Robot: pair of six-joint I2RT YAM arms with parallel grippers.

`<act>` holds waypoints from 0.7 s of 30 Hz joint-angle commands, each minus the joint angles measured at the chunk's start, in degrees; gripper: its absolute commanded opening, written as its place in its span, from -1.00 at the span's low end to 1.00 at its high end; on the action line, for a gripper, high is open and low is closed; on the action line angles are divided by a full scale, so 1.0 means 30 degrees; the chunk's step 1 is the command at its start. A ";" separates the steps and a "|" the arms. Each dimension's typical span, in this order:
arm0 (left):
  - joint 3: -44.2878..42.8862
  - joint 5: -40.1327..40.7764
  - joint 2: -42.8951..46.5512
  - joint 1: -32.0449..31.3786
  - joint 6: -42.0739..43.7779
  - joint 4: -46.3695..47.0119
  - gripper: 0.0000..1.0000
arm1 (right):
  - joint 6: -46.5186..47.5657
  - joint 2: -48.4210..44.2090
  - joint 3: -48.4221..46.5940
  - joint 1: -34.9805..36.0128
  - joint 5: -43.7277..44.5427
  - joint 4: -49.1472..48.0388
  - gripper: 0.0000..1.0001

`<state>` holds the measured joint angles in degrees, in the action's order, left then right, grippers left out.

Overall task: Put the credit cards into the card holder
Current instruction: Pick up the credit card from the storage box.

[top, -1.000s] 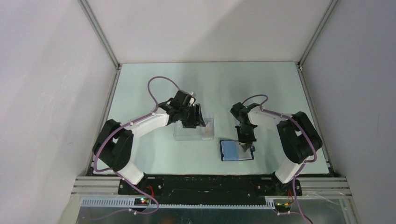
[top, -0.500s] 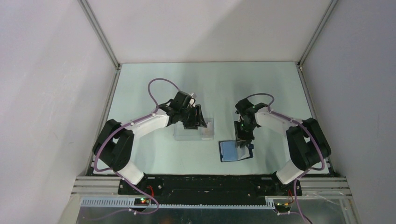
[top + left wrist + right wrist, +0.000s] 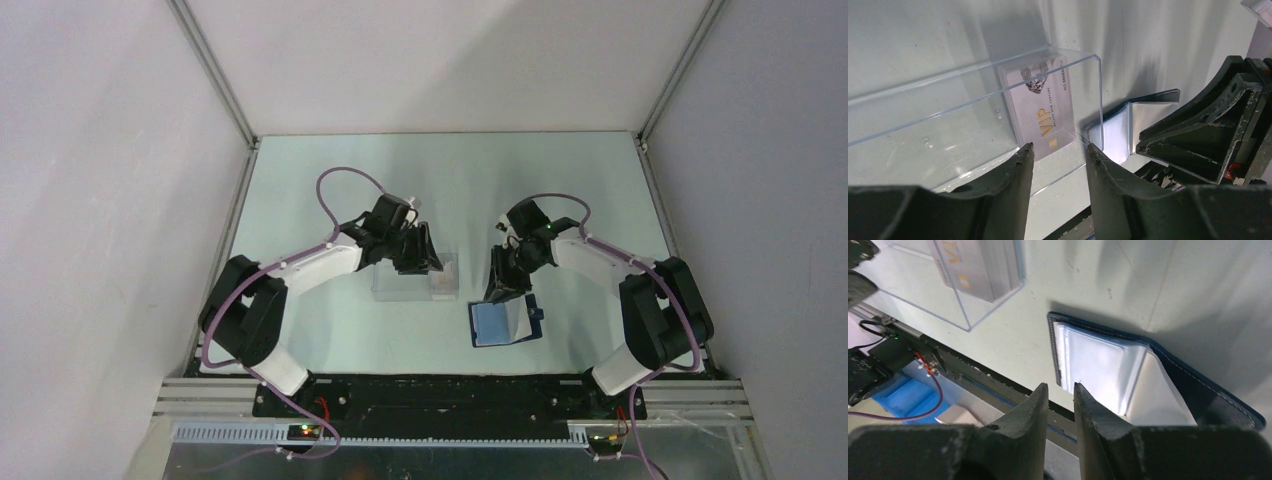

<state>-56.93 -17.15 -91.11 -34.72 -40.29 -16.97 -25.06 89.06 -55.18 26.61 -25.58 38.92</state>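
Step in hand: card pickup by the left gripper (image 3: 1058,150), w/ the right gripper (image 3: 1060,386) standing by at the card holder (image 3: 1198,390). Status: left gripper is released, jaws apart w/ nothing between them, poised over the clear box (image 3: 948,85). Right gripper has its jaws a narrow gap apart, grasping nothing, over the holder's edge. The credit cards (image 3: 1040,107) sit as one stack inside the box, at the end nearest the holder; none is in the holder yet. The holder lies open on the desk (image 3: 330,200), just beside the box, clear sleeves (image 3: 1098,360) facing up; one leaf seems tilted up. Recommended procedure: 1) Bring the left jaws down on the top card only, not the whole stack. Cards look thin and slick, so two may lift together; check before moving off. 2) Keep clear of the box wall, since a jaw catching it would probably drag the box. 3) Close gently and lift straight, no twist. 4) Use the right gripper to pin the holder or spread a sleeve mouth, so it neither slides nor flips shut. 5) Feed the card edge-first, approx. parallel to the sleeve.
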 commanded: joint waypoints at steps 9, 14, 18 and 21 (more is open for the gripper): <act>0.0268 0.0199 -0.1383 -0.0040 0.0158 0.0590 -0.08 | -0.1139 0.1416 -0.1952 0.0048 -0.1506 -0.1512 -0.42; 0.0161 0.0326 -0.1689 -0.0168 0.0134 0.0608 -0.20 | -0.1347 0.1768 -0.2062 0.0252 -0.1799 -0.1764 -0.42; 0.0095 0.0403 -0.1720 -0.0220 0.0156 0.0610 -0.33 | -0.1442 0.1975 -0.2144 0.0420 -0.1789 -0.1874 -0.44; -0.0011 0.0392 -0.1850 -0.0248 0.0159 0.0634 -0.40 | -0.1531 0.2095 -0.2249 0.0502 -0.1833 -0.1937 -0.46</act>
<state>-56.14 -16.69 -96.14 -34.98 -40.10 -16.62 -28.71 94.74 -59.53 27.59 -29.93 34.46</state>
